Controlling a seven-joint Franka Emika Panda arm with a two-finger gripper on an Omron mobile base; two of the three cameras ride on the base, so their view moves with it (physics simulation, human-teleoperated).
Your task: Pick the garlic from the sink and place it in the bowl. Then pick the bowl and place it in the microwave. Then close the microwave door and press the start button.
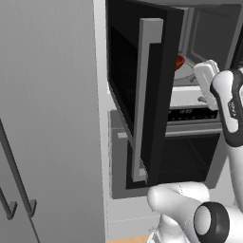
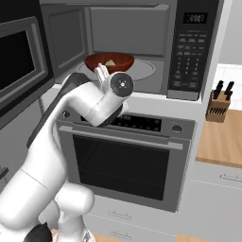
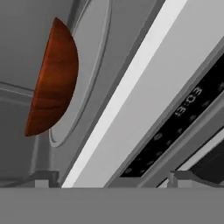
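Observation:
The red-brown bowl point(image 2: 109, 60) sits on the round turntable point(image 2: 142, 71) inside the open microwave point(image 2: 127, 28). The pale garlic point(image 2: 110, 63) lies in the bowl. My gripper point(image 2: 100, 72) is just in front of the cavity, at the bowl's near rim and apart from it. In the hand view its fingertips point(image 3: 44, 177) stand wide open with nothing between them, and the bowl point(image 3: 54, 83) lies ahead to the upper left. The microwave door point(image 1: 142, 90) swings far out to the left, its long silver handle point(image 1: 148, 95) facing me. The sink is out of view.
The button strip point(image 2: 191, 52) runs down the microwave's right side. Below is an oven point(image 2: 123, 160) with a horizontal bar handle and a display panel point(image 3: 183, 109). A knife block point(image 2: 219, 106) stands on the wooden counter at right. Tall grey cabinet doors point(image 1: 47, 118) stand left.

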